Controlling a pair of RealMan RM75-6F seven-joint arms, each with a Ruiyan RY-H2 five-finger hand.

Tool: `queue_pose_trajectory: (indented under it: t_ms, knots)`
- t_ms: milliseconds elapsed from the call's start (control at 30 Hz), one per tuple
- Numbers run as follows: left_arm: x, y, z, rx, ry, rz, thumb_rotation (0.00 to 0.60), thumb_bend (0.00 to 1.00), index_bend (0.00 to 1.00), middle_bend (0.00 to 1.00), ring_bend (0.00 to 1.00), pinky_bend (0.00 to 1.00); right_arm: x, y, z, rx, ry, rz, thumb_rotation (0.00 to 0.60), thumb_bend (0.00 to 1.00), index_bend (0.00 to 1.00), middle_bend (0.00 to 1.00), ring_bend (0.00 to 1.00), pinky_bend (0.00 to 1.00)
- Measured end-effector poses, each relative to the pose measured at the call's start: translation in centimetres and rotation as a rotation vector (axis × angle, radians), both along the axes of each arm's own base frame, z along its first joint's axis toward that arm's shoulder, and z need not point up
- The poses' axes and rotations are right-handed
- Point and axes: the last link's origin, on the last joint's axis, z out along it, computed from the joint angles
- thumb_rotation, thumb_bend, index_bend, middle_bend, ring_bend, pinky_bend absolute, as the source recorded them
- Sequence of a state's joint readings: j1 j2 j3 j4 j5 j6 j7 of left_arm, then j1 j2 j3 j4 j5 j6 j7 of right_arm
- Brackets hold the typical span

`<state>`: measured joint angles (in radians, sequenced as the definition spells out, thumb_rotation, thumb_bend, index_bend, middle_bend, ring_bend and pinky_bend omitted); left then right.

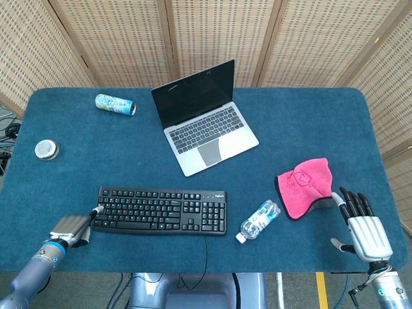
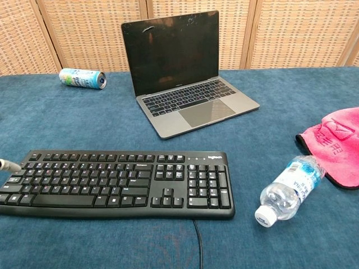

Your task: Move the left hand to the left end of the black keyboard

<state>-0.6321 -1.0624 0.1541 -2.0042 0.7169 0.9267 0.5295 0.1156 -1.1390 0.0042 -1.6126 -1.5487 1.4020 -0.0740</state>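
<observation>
Our left hand sits at the keyboard's nine o'clock end, holding nothing, one fingertip touching its corner; whether its fingers are curled, we cannot tell. We should settle gently, pressing no keys.

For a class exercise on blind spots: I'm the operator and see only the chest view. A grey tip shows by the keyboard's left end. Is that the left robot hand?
Observer: Yes. The left robot hand sits just off the left end of the keyboard, one finger reaching its edge.
Operator: And the right robot hand?
Observer: The right robot hand is open, near the right edge of the table, beside the cloth.
Operator: Anything else hidden?
Observer: A round tin near the left edge.
</observation>
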Motion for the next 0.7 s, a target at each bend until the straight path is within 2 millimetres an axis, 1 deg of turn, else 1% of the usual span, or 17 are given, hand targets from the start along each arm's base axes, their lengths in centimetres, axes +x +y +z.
queue_pose_trajectory:
  t_ms: [33, 100, 133, 200, 233, 267, 300, 367, 433, 467, 567, 700]
  knots:
    - [0.3, 0.0, 0.3, 0.01, -0.007, -0.01, 0.6, 0.84, 0.0, 0.63, 0.63, 0.37, 0.0, 0.0, 0.0, 0.0, 0.001, 0.0, 0.6, 0.02, 0.0, 0.0, 0.0, 0.0]
    - [1.0, 0.0, 1.1, 0.041, -0.025, -0.037, 0.6, 0.76, 0.0, 0.62, 0.62, 0.37, 0.0, 0.0, 0.0, 0.0, 0.001, 0.002, 0.6, 0.02, 0.0, 0.0, 0.0, 0.0]
    - [1.3, 0.0, 1.5, 0.057, -0.034, -0.049, 0.6, 0.7, 0.0, 0.58, 0.59, 0.37, 0.0, 0.0, 0.0, 0.0, 0.001, 0.002, 0.6, 0.01, 0.0, 0.0, 0.0, 0.0]
    - [1.9, -0.1, 2.5, 0.102, -0.057, -0.077, 0.6, 0.61, 0.0, 0.44, 0.48, 0.37, 0.0, 0.0, 0.0, -0.001, 0.001, 0.002, 0.6, 0.01, 0.0, 0.0, 0.0, 0.0]
    - [2.1, -0.1, 2.9, 0.124, -0.069, -0.088, 0.6, 0.56, 0.0, 0.33, 0.39, 0.34, 0.0, 0.0, 0.0, 0.0, 0.001, 0.002, 0.6, 0.01, 0.0, 0.0, 0.0, 0.0]
    - [2.3, -0.2, 3.3, 0.148, -0.082, -0.1, 0.6, 0.53, 0.0, 0.26, 0.34, 0.32, 0.0, 0.0, 0.0, 0.0, 0.002, 0.002, 0.6, 0.02, 0.0, 0.0, 0.0, 0.0]
    - [2.6, -0.3, 3.8, 0.181, -0.1, -0.115, 0.6, 0.48, 0.0, 0.17, 0.27, 0.27, 0.0, 0.0, 0.0, 0.001, 0.002, 0.002, 0.6, 0.02, 0.0, 0.0, 0.0, 0.0]
    - [2.8, -0.6, 4.5, 0.236, -0.123, -0.14, 0.6, 0.4, 0.0, 0.05, 0.15, 0.19, 0.0, 0.0, -0.1, 0.002, 0.004, 0.002, 0.6, 0.02, 0.0, 0.0, 0.0, 0.0]
    - [2.8, -0.9, 5.1, 0.308, -0.148, -0.174, 0.6, 0.34, 0.0, 0.0, 0.05, 0.13, 0.0, 0.0, -0.1, 0.003, 0.007, 0.002, 0.6, 0.02, 0.0, 0.0, 0.0, 0.0]
    - [2.7, -1.1, 5.3, 0.341, -0.157, -0.19, 0.6, 0.31, 0.0, 0.0, 0.02, 0.1, 0.0, 0.0, -0.2, 0.004, 0.008, 0.002, 0.6, 0.02, 0.0, 0.0, 0.0, 0.0]
    - [2.0, -1.7, 5.5, 0.455, -0.179, -0.25, 0.6, 0.24, 0.0, 0.0, 0.0, 0.01, 0.0, 0.0, -0.2, 0.005, 0.014, 0.0, 0.6, 0.02, 0.0, 0.0, 0.0, 0.0]
    - [0.0, -2.3, 5.0, 0.591, -0.17, -0.315, 0.6, 0.19, 0.0, 0.0, 0.0, 0.0, 0.0, 0.0, -0.4, 0.007, 0.02, -0.001, 0.6, 0.02, 0.0, 0.0, 0.0, 0.0]
